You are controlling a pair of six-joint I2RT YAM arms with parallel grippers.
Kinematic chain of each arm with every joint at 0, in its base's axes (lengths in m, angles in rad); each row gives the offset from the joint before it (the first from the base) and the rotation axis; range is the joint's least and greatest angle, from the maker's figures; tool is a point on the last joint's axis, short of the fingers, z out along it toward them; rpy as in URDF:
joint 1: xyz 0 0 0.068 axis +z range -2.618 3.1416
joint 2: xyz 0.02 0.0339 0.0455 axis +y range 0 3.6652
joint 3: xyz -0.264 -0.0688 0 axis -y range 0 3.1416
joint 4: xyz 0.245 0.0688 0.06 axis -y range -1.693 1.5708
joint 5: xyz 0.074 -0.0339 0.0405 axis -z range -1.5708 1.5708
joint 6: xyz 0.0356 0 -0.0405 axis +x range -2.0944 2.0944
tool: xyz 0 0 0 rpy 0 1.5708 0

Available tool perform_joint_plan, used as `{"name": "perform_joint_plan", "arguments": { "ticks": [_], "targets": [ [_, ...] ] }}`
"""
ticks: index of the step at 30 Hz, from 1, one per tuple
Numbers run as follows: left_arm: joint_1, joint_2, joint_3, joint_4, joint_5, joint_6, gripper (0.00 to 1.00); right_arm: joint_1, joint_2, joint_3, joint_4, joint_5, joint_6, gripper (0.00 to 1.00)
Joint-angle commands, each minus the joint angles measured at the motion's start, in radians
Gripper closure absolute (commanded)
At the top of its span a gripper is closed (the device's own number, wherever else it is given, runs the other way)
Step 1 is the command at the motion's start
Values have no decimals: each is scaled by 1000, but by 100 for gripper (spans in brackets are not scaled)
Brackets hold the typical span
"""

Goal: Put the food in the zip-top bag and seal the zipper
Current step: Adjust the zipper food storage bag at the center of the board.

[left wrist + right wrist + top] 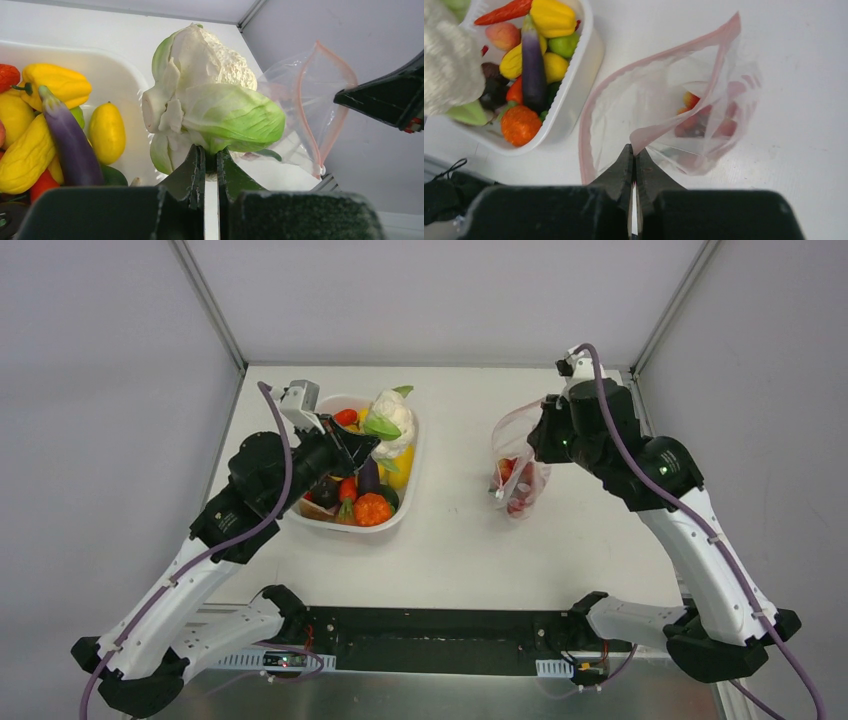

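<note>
While the left gripper (210, 162) pinches a glossy, probably slippery toy cauliflower (200, 85) by one green leaf above the white tub (125, 70), the right gripper (634, 157) clamps the pink zipper (684, 46) of the limp zip-top bag (664, 100), mouth open, nearby.

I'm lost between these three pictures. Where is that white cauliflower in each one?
Top external: cauliflower above the white tub's far end, left of centre.
Left wrist: cauliflower at centre, gripped by the left end effector.
Right wrist: cauliflower in the top-left corner.
Shared landmark: the zip-top bag, in all three.
</note>
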Motion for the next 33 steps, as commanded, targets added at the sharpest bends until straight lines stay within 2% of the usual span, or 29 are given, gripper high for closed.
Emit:
{"name": "perform_joint_plan", "arguments": {
  "ticks": [1, 8, 11, 14, 17, 20, 23, 26, 28, 33],
  "targets": [
    [5, 18, 28, 38, 24, 15, 100, 3, 41, -9, -18, -260, -87, 100],
    [6, -32, 4, 8, -23, 11, 100, 70, 147, -302, 255, -487, 93, 100],
    [5, -37, 10, -10, -20, 11, 100, 79, 135, -317, 191, -350, 117, 100],
    [5, -21, 11, 8, 2, 2, 100, 47, 38, -358, 183, -223, 150, 100],
    [5, 16, 15, 36, 41, -19, 100, -13, -24, -388, 141, -212, 197, 100],
    [5, 59, 31, 57, 98, -43, 100, -25, -34, -411, 56, -97, 245, 100],
    [3, 100, 46, 89, 176, -64, 100, -26, -87, -453, 70, -52, 315, 100],
    [-13, 134, 64, 124, 239, -72, 100, -26, -182, -521, 236, -155, 335, 100],
    [-30, 152, 70, 160, 270, -77, 100, -26, -201, -525, 319, -284, 332, 100],
    [-89, 208, 96, 255, 365, -93, 100, -22, -104, -454, 343, -393, 308, 100]
  ]
}}
